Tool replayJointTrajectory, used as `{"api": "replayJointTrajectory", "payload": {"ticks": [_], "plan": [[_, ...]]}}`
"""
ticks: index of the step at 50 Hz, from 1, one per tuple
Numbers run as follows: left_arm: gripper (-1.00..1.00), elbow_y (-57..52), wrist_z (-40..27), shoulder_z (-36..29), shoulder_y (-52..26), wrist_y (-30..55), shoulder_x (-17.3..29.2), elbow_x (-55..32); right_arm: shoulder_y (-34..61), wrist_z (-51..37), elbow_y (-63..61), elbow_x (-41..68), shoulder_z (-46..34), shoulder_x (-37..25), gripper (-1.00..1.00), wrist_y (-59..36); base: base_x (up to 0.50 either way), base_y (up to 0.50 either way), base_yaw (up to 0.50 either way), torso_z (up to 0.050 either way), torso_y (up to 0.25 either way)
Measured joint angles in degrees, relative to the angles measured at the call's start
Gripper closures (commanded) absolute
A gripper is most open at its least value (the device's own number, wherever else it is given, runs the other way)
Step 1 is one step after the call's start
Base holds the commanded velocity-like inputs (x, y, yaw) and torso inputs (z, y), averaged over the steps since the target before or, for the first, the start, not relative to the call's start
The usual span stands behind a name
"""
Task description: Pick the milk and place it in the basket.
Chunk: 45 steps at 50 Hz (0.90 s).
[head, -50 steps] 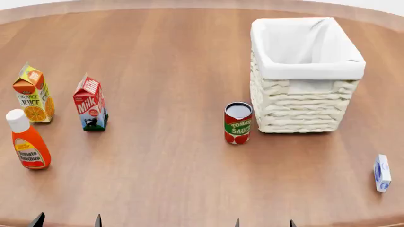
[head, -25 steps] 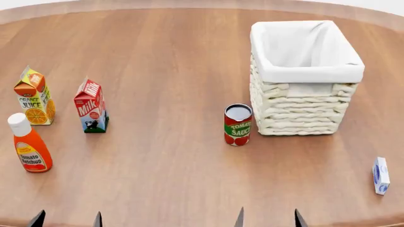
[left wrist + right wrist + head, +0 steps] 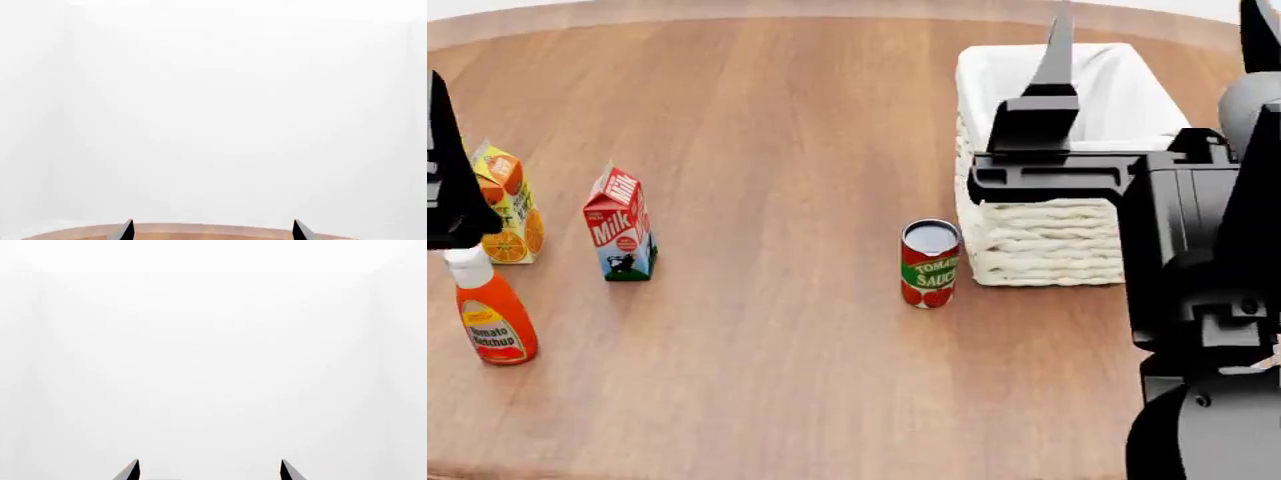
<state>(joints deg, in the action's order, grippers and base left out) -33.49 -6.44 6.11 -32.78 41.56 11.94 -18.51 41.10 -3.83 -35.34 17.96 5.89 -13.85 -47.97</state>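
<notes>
Both grippers are raised with fingers spread and empty; the milk (image 3: 618, 223) stands untouched on the table (image 3: 787, 120).

In the head view the right gripper (image 3: 1154, 45) rises large in front of the basket (image 3: 1044, 240), its 2 dark fingers wide apart, 1 finger (image 3: 1056, 50) upright over the white liner, and its arm covers the basket's right part. The tomato sauce can (image 3: 930, 263) stands just beside the basket, below and left of this gripper. The left gripper (image 3: 212, 231) shows in its wrist view as 2 separated dark tips above the table edge; in the head view only 1 dark piece of it sits at the left border. The milk stands upright to the right of that piece, well apart from the basket. The orange juice carton (image 3: 505, 205) and the ketchup bottle (image 3: 486, 307) stand right by it, partly covered.
</notes>
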Motion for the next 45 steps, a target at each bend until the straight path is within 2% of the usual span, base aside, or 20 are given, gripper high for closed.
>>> {"api": "replayJointTrajectory", "payload": {"ticks": [11,20,27,35,45], "plan": [[-1.0,-11.81,-2.49,11.69,-25.16,20.99,5.3,-11.16,25.21,-0.38,-9.5,8.71,8.27,-4.56,-1.0,-21.19,0.0,0.0,0.0,0.0,0.0],[-1.0,-18.31,-3.97,19.33,-38.07,32.97,8.07,-18.33,39.67,-5.52,-13.54,20.75,15.69,-8.21,-1.0,-33.29,0.0,0.0,0.0,0.0,0.0],[-1.0,-20.9,-4.89,22.48,-43.1,37.54,9.3,-21.74,45.07,-11.39,-14.22,30.9,19.52,-11.46,-1.0,-37.15,0.0,0.0,0.0,0.0,0.0],[-1.0,-21.89,-5.75,23.48,-44.92,38.66,10.31,-23.36,47.29,-15.14,-14.47,37.28,21.3,-13.93,-1.0,-38.29,0.0,0.02,0.0,0.0,0.0],[-1.0,-22.28,-6.55,23.57,-45.44,38.53,11.12,-24.63,47.54,-17.27,-14.73,40.58,21.27,-16.1,-1.0,-37.72,0.0,0.45,0.0,0.0,0.0]]}}
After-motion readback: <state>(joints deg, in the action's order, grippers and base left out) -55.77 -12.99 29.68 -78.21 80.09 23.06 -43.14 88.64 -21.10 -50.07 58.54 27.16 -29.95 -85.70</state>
